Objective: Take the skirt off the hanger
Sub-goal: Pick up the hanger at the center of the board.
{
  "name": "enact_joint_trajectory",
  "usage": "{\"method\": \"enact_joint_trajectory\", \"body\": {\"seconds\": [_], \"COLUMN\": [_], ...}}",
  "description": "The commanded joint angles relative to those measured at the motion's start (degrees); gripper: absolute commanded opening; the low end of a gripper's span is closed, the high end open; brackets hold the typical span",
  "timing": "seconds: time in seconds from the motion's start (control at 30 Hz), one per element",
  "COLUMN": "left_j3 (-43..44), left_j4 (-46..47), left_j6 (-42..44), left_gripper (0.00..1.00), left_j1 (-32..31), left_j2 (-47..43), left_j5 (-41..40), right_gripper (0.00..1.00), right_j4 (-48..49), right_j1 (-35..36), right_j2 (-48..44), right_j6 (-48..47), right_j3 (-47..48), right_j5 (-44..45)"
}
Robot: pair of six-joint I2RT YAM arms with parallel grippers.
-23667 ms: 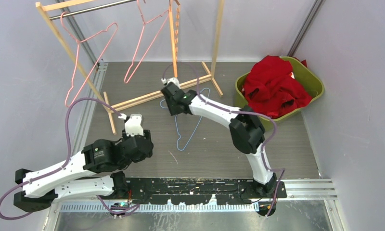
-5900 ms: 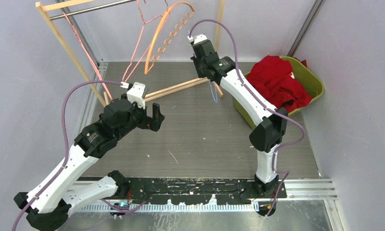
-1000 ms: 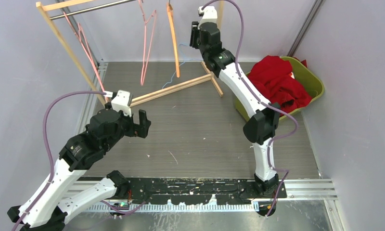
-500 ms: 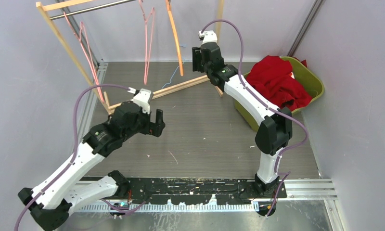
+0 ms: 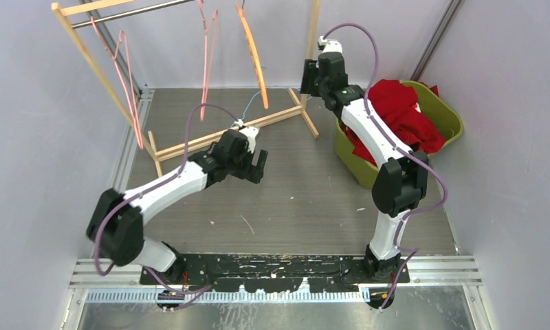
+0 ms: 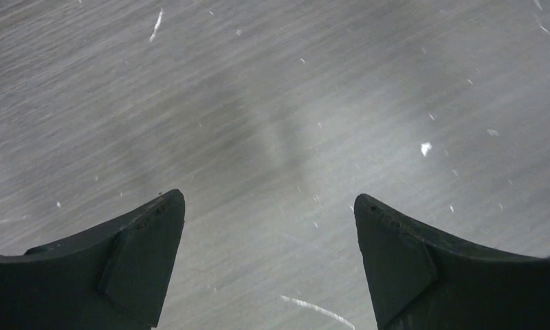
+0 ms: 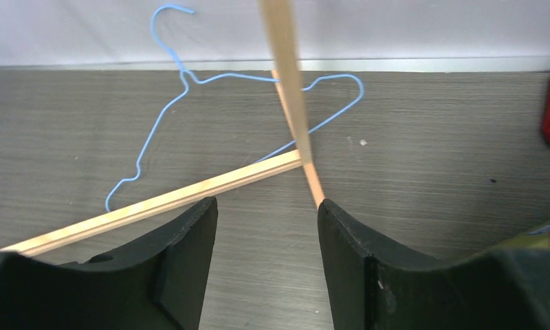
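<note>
- L gripper: jaws wide apart, nothing between them. Hangs over bare grey tabletop, near table centre, just in front of the wooden rack.
- R gripper: jaws apart, nothing held. Raised at the rear of the table, beside the rack's R upright, pointing down at the rack's foot.
- Red garments: heaped in green basket at rear R, spilling over its rim. Which piece is the skirt: cannot tell.
- Blue hanger: bare wire, behind the rack's base bar, hook end raised against the back wall, partly crossed by the rack leg in the R wrist view. Apart from both grippers.
- Orange hanger and two pink wire hangers hang on the rack's rail w/ no cloth on them.
- R arm's forearm passes over the basket's L edge.
</note>
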Motion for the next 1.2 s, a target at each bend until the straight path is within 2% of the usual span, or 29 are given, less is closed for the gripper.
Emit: {"method": "enact_joint_trajectory", "body": {"seconds": [0.0, 0.23, 0.67, 0.93, 1.17], "left_j3": [8.5, 24.1, 38.4, 48.4, 54.4], "left_j4": [11.5, 10.6, 14.7, 14.9, 11.8], "left_j6": [3.0, 8.8, 9.0, 8.0, 6.9], "left_gripper": [0.92, 0.91, 0.9, 0.9, 0.9], "left_j1": [5.4, 10.1, 20.6, 24.8, 25.1], "left_j2": [8.8, 23.2, 38.6, 46.7, 52.5], "left_j5": [4.8, 6.2, 9.3, 17.5, 25.9], "right_gripper": [0.6, 0.59, 0.57, 0.56, 0.56], "right_j4": [1.6, 2.9, 4.3, 4.7, 4.8], "right_j1": [-1.6, -2.4, -4.3, -5.2, -6.7], "right_j2": [-0.6, -1.1, -3.0, -2.4, -0.6], "right_j6": [1.6, 3.5, 5.2, 5.7, 6.3], "right_j3": [1.0, -2.7, -9.0, -10.1, -9.1], "right_j5": [-3.8, -7.6, -10.0, -10.8, -11.3]}}
